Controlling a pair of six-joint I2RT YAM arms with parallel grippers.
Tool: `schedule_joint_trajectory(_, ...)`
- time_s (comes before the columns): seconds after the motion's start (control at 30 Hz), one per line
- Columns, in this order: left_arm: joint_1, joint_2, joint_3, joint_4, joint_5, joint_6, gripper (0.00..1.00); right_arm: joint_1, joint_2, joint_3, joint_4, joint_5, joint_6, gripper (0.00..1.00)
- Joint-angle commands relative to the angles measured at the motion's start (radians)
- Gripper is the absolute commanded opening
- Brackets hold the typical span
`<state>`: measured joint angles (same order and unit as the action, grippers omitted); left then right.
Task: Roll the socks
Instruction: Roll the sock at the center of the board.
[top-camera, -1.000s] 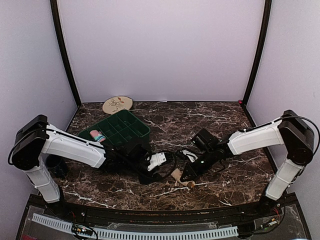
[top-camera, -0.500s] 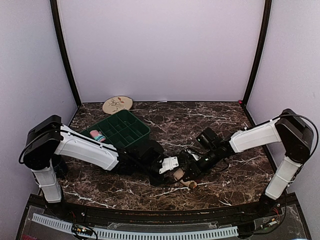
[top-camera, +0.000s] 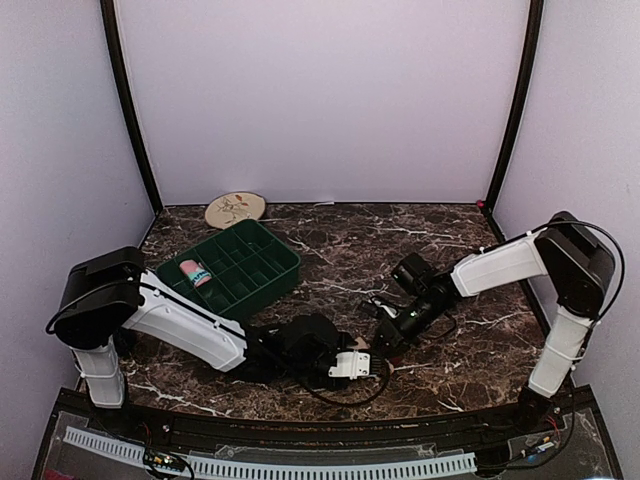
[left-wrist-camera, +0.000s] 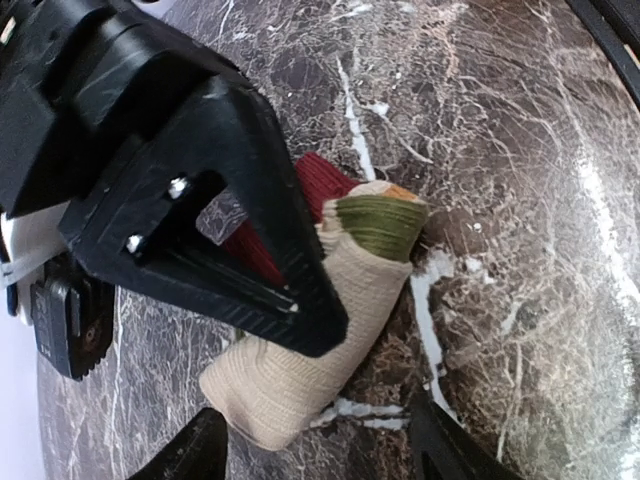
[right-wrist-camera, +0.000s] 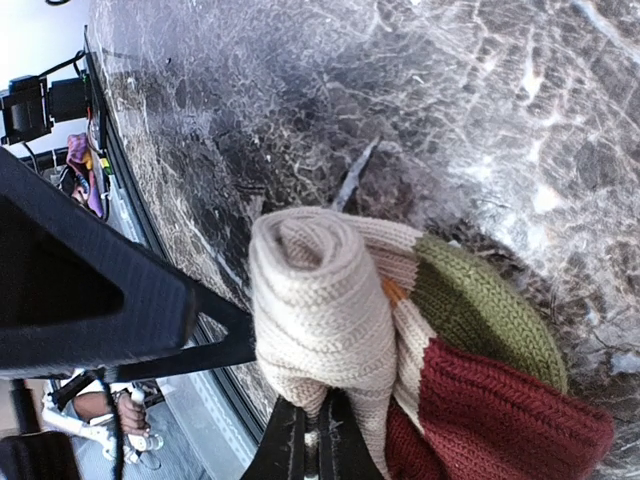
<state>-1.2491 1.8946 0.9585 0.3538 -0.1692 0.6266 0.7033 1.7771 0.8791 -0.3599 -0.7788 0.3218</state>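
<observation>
Tan sock roll (right-wrist-camera: 320, 300) pinched in right gripper (right-wrist-camera: 312, 440)

High rear overview; wrist close-ups, same sock (left-wrist-camera: 280, 385).

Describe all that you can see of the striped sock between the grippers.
The striped sock is knitted, mostly cream, with an olive-green band and a dark red end. It is rolled into a thick bundle and lies on the marble table. The right gripper is shut on its cream part; the open left gripper hangs over it.
</observation>
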Motion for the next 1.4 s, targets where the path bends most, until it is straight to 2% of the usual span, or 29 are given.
schedule_joint_trajectory(0.0,-0.012,0.026,-0.036,0.143,-0.105,0.135,0.66,-0.016,0.042,-0.001,-0.117,0.046,-0.044,0.01)
schedule_joint_trajectory(0.13,-0.019,0.057,-0.042,0.22,-0.159,0.193,0.65,-0.02,0.047,0.015,-0.162,0.041,-0.078,0.01)
schedule_joint_trajectory(0.33,-0.022,0.108,-0.005,0.244,-0.194,0.251,0.65,-0.021,0.047,0.017,-0.173,0.018,-0.09,0.01)
schedule_joint_trajectory(1.0,-0.033,0.128,0.027,0.102,-0.079,0.347,0.65,-0.021,0.064,0.036,-0.175,-0.024,-0.095,0.0)
schedule_joint_trajectory(1.37,-0.036,0.177,0.098,0.01,-0.04,0.36,0.64,-0.021,0.064,0.046,-0.185,-0.038,-0.101,0.0)
